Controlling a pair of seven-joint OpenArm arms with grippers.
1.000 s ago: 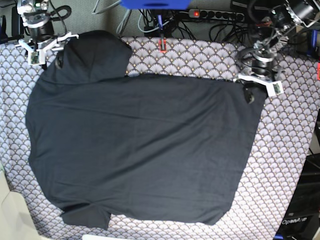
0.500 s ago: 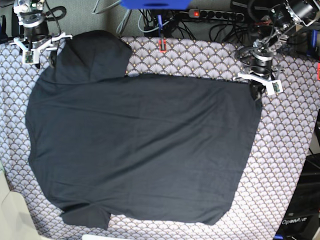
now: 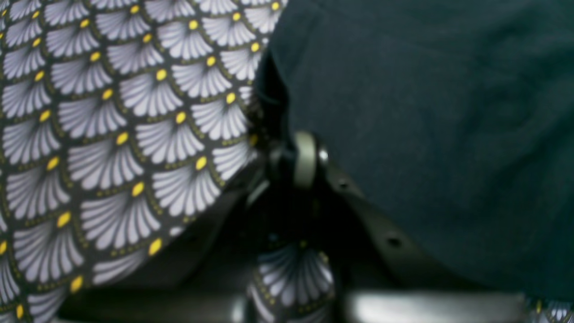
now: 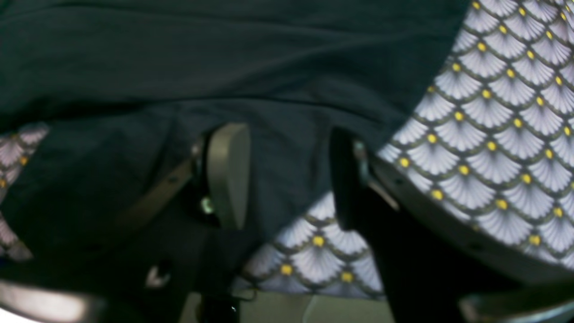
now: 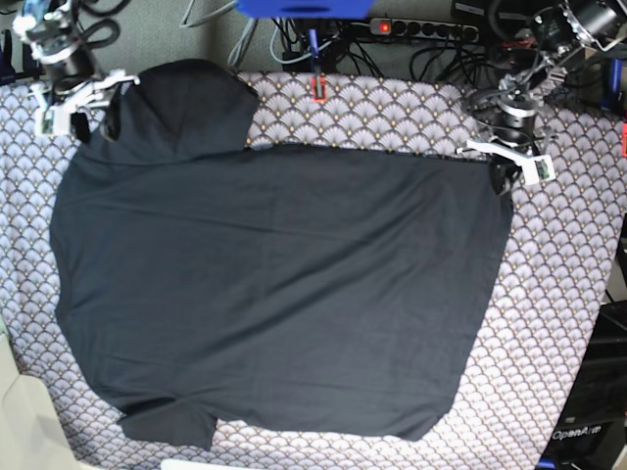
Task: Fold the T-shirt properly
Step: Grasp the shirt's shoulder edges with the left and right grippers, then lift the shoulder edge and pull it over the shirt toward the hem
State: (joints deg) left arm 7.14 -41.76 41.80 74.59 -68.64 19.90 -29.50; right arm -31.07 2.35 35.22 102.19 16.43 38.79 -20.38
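Base view is showing me the T-shirt [image 5: 279, 294] lying spread flat over the fan-patterned tablecloth [image 5: 558, 323], its long axis running left to right across the picture, one sleeve bunched up at the far left corner and the hem at the right. I'm keeping the left gripper [image 5: 502, 181] at the far right corner of the shirt. On the left wrist camera the left gripper [image 3: 273, 112] is reading as pinched together right at the fabric's edge, jaws closed on the T-shirt [image 3: 426, 125], with bare tablecloth [image 3: 112, 134] on the other side.

I'm seeing the right gripper [image 5: 90, 116] at the sleeve corner. On the right wrist camera its jaws are standing wide apart, the right gripper [image 4: 287, 175] over the T-shirt's sleeve edge, cloth lying between the fingers [image 4: 228, 175] but not clamped.

I'm judging the fold as turning on both far corners being held together; the left arm is set, the right needs to close before any lift toward me.
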